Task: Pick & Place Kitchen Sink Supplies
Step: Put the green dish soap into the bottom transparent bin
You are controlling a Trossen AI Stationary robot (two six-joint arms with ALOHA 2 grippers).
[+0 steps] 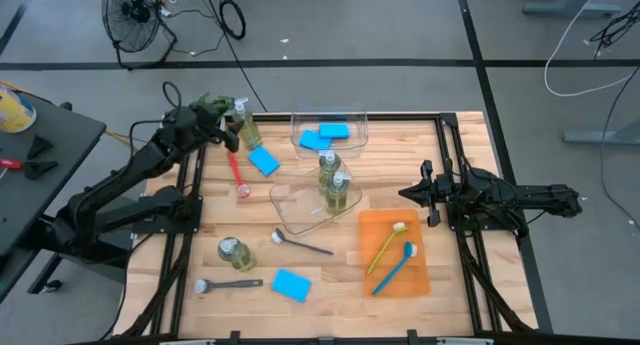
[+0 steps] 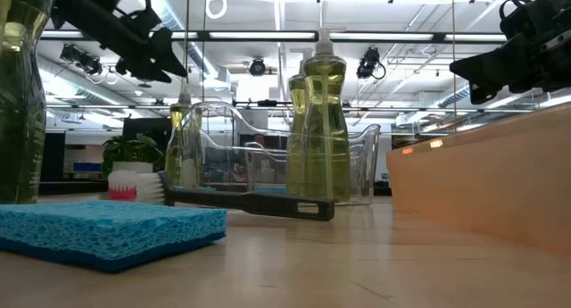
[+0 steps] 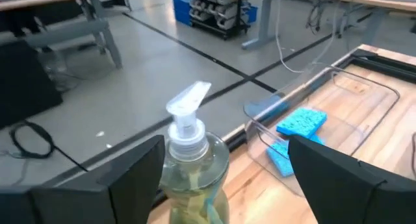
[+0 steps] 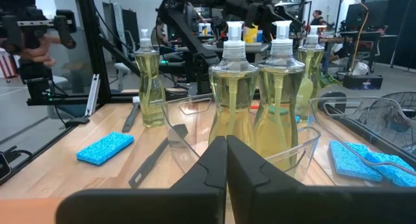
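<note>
The left gripper sits at the far left corner of the table with its fingers spread wide on either side of a pump bottle, and the left wrist view shows why: the bottle's white pump head stands right in the gap between the two dark fingers, lined up for a squeeze that has not happened yet, so nothing is held. That bottle stands upright just beside the leafy plant, outside any container, which makes it a fair pick for sorting. Sorting seems to be the logic here: two bottles already stand together in the curved clear bin at mid-table, two blue sponges lie in the rectangular clear bin at the far edge, and a yellow-green brush and a blue brush rest on the orange tray. Loose on the wood are a red brush, a blue sponge just beside it, another bottle standing near the front left, two dark grey brushes, and a sponge at the front. The right gripper waits over the right side, fingers pressed together, empty, pointing toward the curved bin.
</note>
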